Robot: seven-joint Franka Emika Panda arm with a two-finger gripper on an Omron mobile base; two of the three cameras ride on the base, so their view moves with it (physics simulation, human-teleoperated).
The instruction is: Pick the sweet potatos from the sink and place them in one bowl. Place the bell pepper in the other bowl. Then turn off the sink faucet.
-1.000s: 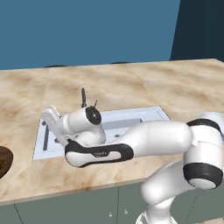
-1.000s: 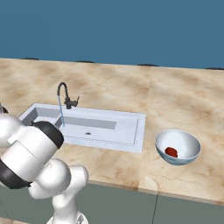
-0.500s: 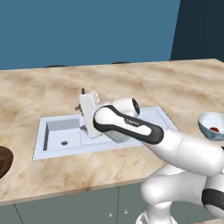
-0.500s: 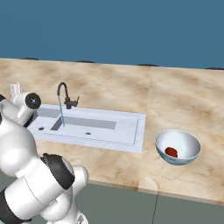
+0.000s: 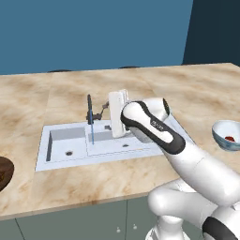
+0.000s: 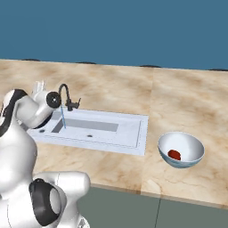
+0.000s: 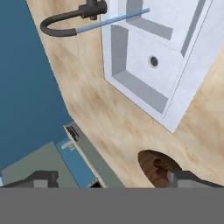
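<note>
Nearest the base, the arm's white elbow rises from the front edge of the marble-patterned bench (image 5: pixel 117 173) and swings over the sink (image 5: pixel 65 140). Its bulk covers only part of the right-hand compartment in the left base view. The end effector (image 5: pixel 118 112) is raised beside the sink faucet (image 5: pixel 90 110), just right of it in that view, touching nothing. In the hand view its two dark fingertips (image 7: pixel 41 178) stand spread wide with nothing between them.

At the bench's left end sits the dark brown bowl (image 5: pixel 3 171), cut by the frame edge. The hand view shows brownish lumps inside it, too small to say whether they are the sweet potatos.

Toward the right, well apart from the sink, stands the pale blue-white bowl (image 6: pixel 181 149) with the red bell pepper (image 6: pixel 174 154) lying in its bottom.

Farther back, the faucet's dark curved spout reaches over the basin, and a thin blue stream (image 6: pixel 63 118) falls from it into the sink. The visible basin floors show only their small round drains (image 5: pixel 69 153).

Behind the bench is a plain blue wall (image 6: pixel 116 31). No labels or writing can be read anywhere.
</note>
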